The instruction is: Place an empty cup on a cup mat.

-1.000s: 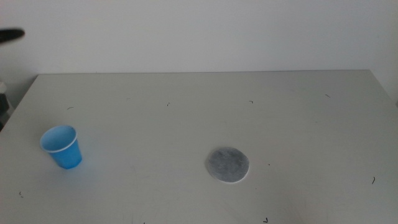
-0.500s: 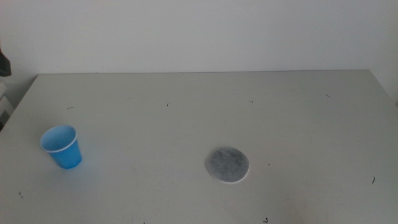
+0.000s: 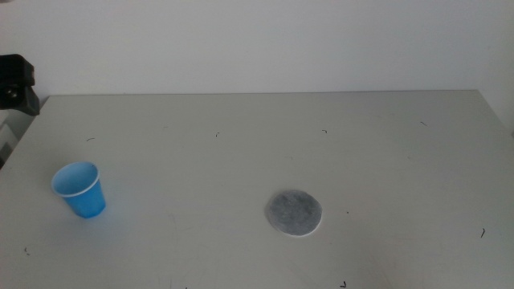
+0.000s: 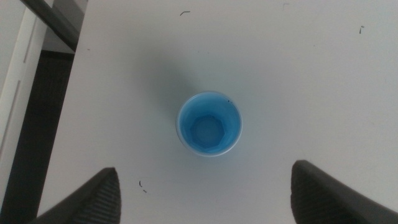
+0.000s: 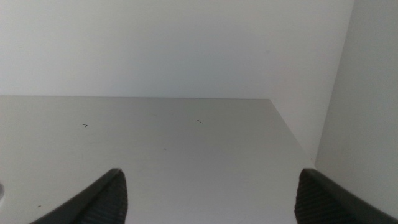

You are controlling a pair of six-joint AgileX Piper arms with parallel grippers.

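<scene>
The blue cup (image 3: 79,189) stands upright and empty on the white table (image 3: 257,152), near its left edge. The grey round cup mat (image 3: 294,213) lies flat right of the table's middle, well apart from the cup. My left gripper (image 4: 204,169) hangs high above the cup (image 4: 209,124) and looks straight down into it, with its jaws open wide and empty. A dark part of the left arm (image 3: 18,84) shows at the left edge of the middle view. My right gripper (image 5: 211,173) is open and empty over the table's right side, out of the middle view.
The table's left edge (image 4: 56,118) drops off close beside the cup. A white wall (image 3: 257,40) rises behind the table. Small dark specks dot the tabletop.
The dark part of the left arm at the picture's left edge has come lower and further into view. The cup and the mat have not moved.
</scene>
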